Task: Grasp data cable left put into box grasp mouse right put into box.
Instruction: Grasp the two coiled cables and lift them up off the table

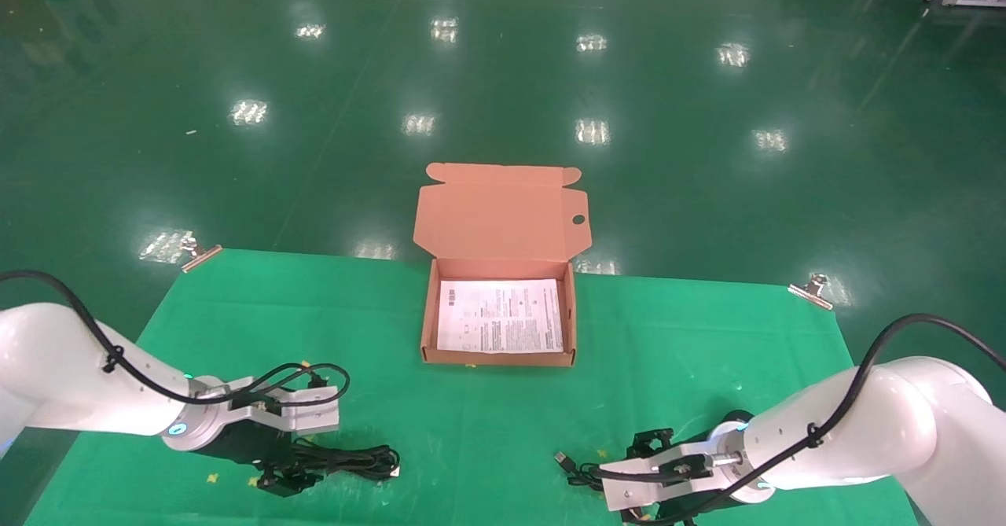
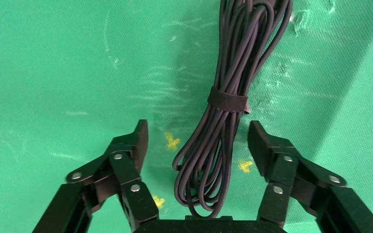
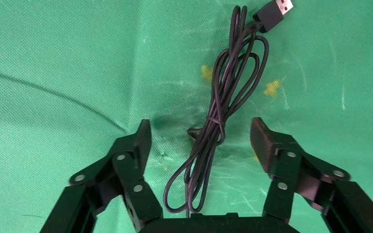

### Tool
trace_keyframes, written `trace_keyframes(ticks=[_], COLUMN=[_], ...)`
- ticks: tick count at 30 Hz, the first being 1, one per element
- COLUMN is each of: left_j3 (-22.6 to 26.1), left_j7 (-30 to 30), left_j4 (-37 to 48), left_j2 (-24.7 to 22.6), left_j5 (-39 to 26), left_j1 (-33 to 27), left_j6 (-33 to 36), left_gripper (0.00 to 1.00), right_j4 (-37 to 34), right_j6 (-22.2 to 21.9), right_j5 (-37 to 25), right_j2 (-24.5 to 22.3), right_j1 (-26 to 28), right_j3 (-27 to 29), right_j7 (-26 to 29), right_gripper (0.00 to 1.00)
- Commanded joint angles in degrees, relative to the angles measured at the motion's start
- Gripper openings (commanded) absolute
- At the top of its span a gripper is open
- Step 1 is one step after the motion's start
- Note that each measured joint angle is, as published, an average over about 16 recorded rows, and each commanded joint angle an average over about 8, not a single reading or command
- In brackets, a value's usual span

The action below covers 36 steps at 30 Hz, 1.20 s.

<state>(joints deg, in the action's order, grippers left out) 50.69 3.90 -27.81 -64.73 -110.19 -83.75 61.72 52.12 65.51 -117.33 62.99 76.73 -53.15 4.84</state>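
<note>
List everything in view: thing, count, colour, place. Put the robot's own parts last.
box: one, salmon-orange, open, lid raised, at the table's far middle.
leaflet: one, white with print, lying flat inside the box.
data cable: one, black, bundled and strapped at its middle, near left on the cloth, between the left hand's open fingers.
mouse cord: one, black, loosely coiled, USB plug at its end, near right, between the right hand's open fingers; the mouse body is hidden.
table cloth: one, green, covering the table.
clips: two, metal, at the cloth's far corners.
left hand: one, black, open, over the data cable.
right hand: one, black, open, over the mouse cord.
</note>
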Motion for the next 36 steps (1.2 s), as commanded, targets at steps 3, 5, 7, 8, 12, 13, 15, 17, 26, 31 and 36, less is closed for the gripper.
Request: trace_keyframes(ticks=[3,5,7,8,12,13,15,17,26,31,36], left_j3=[-0.01,-0.02,-0.03,-0.03,-0.05,-0.05,-0.06,-0.07,-0.07,-0.07,-0.31], left_j7=[0.09,0.12,0.14,0.16,0.18,0.19,0.20,0.20,0.22,0.06,-0.20], left_j4=[-0.18,-0.24,-0.29,-0.31,-0.39,-0.40,-0.43,-0.45,-0.50,-0.71,-2.82], left_j2=[0.06,0.08,0.09,0.10,0.11,0.11,0.12,0.13,0.15,0.29,1.79], left_j5=[0.02,0.03,0.04,0.04,0.06,0.07,0.08,0.09,0.09,0.08,0.11], left_j1=[0.06,0.08,0.10,0.10,0.12,0.12,0.13,0.13,0.15,-0.03,-1.72], left_j6=[0.06,0.08,0.10,0.10,0.13,0.14,0.14,0.14,0.15,0.27,1.42], left_gripper=[0.00,0.00,0.00,0.00,0.00,0.00,0.00,0.00,0.00,0.00,0.00], right_j4=[0.14,0.19,0.23,0.25,0.31,0.32,0.34,0.36,0.40,0.45,2.59], right_j6=[0.13,0.17,0.21,0.23,0.27,0.28,0.29,0.30,0.33,0.31,0.10], right_j5=[0.07,0.09,0.11,0.12,0.15,0.15,0.16,0.17,0.22,0.28,1.62], right_j2=[-0.06,-0.08,-0.10,-0.10,-0.12,-0.13,-0.13,-0.14,-0.16,-0.23,-2.83], right_j1=[-0.02,-0.03,-0.04,-0.04,-0.05,-0.06,-0.06,-0.07,-0.10,-0.01,1.96], right_j3=[0.01,0.01,0.01,0.01,0.01,0.01,0.01,0.01,0.01,0.09,2.16], right_j7=[0.00,0.00,0.00,0.00,0.00,0.00,0.00,0.00,0.01,0.05,1.71], right_gripper=[0.00,0.00,0.00,0.00,0.00,0.00,0.00,0.00,0.00,0.00,0.00])
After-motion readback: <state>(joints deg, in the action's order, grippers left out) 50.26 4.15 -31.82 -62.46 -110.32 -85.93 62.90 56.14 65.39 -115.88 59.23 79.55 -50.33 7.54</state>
